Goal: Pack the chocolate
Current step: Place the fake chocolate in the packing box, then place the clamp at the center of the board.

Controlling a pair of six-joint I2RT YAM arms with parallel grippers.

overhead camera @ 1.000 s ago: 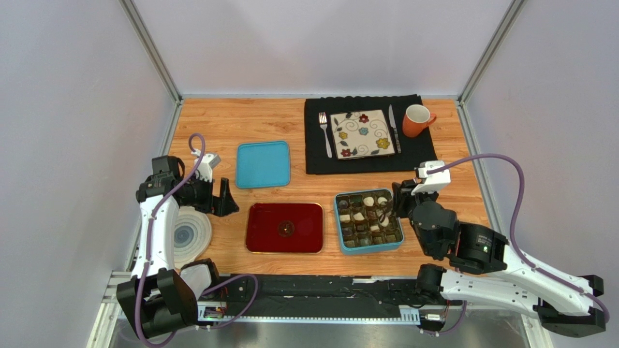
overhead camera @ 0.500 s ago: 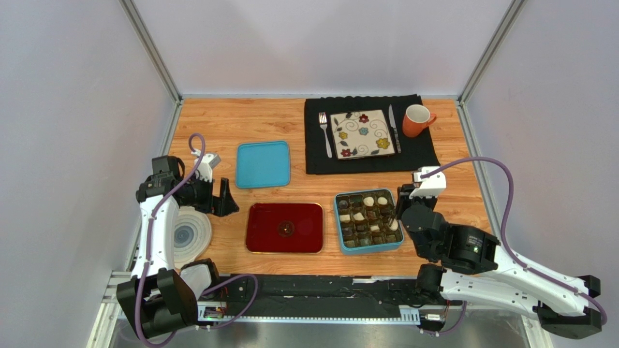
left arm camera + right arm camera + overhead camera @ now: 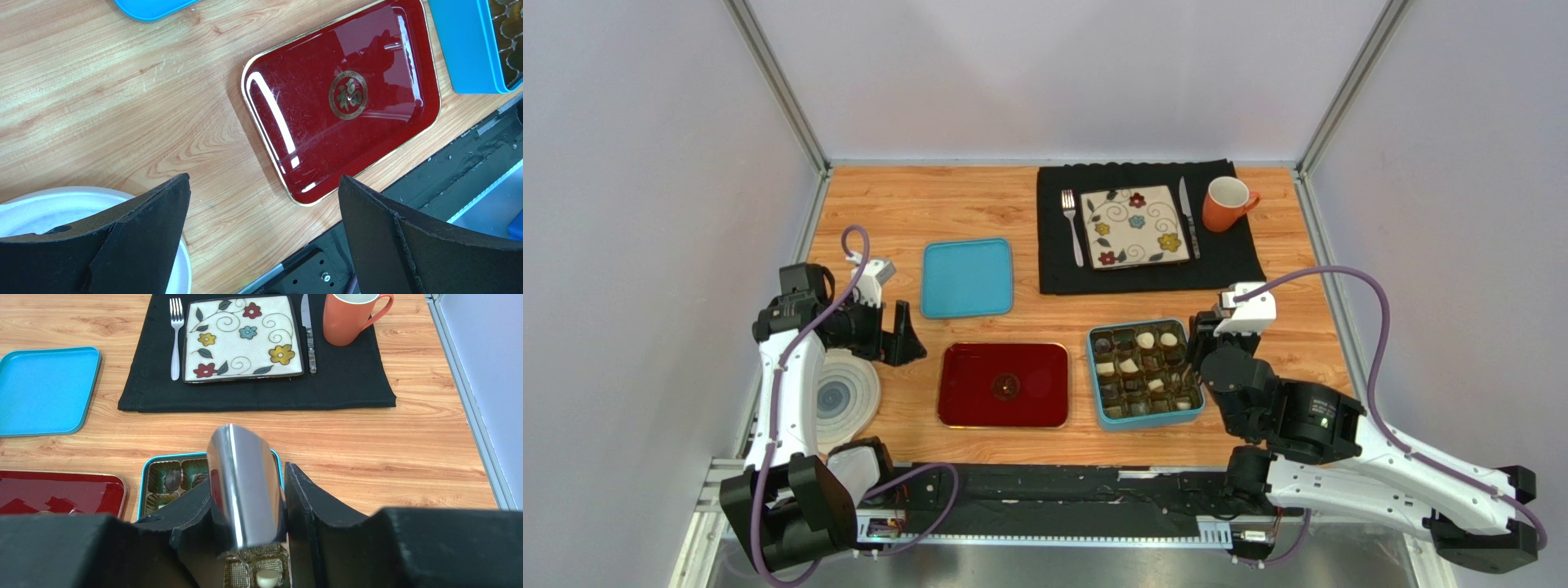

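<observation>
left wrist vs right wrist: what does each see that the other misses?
Only left wrist: the white plate, the gold emblem in the middle of the red tray, and the left gripper, jaws wide open and empty.
Only right wrist: the black placemat with flowered plate, fork, knife and orange mug; chocolates in the box cells; the right gripper closed on a shiny metal tool.
Both: red tray, blue lid, blue box, wooden table.
</observation>
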